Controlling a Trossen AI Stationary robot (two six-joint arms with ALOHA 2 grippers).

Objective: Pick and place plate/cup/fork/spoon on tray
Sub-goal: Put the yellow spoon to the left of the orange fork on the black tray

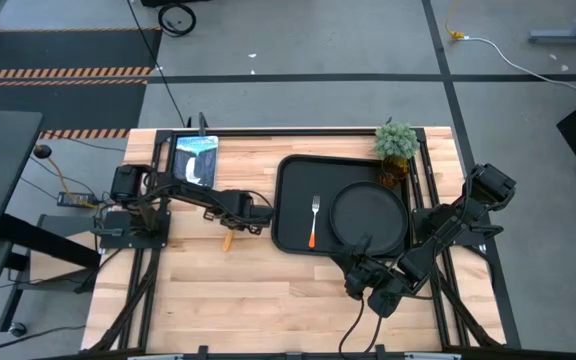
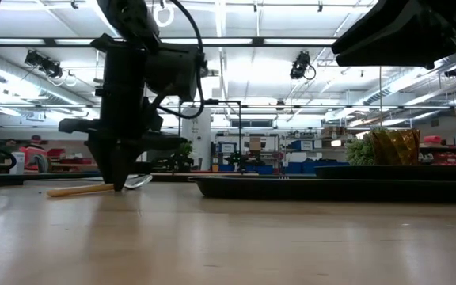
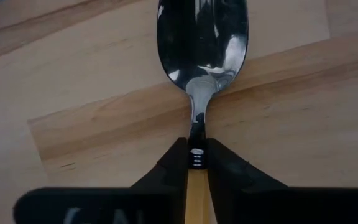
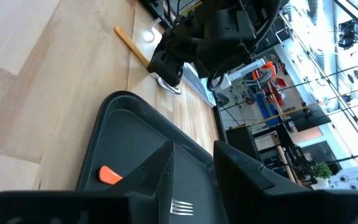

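On the wooden table (image 1: 268, 290), the left gripper (image 3: 196, 163) pinches the spoon (image 3: 202, 37) at its neck, just left of the tray (image 1: 293, 170); the handle points toward the near edge.

Overhead looks straight down; low camera skims the tabletop; left wrist sits close above the spoon (image 3: 202, 43), probably shared with low.

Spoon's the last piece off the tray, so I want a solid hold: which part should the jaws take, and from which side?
Take the spoon at the neck, where the tan handle begins, coming straight down. It lies flat on the table, and the left gripper already straddles that narrow part.
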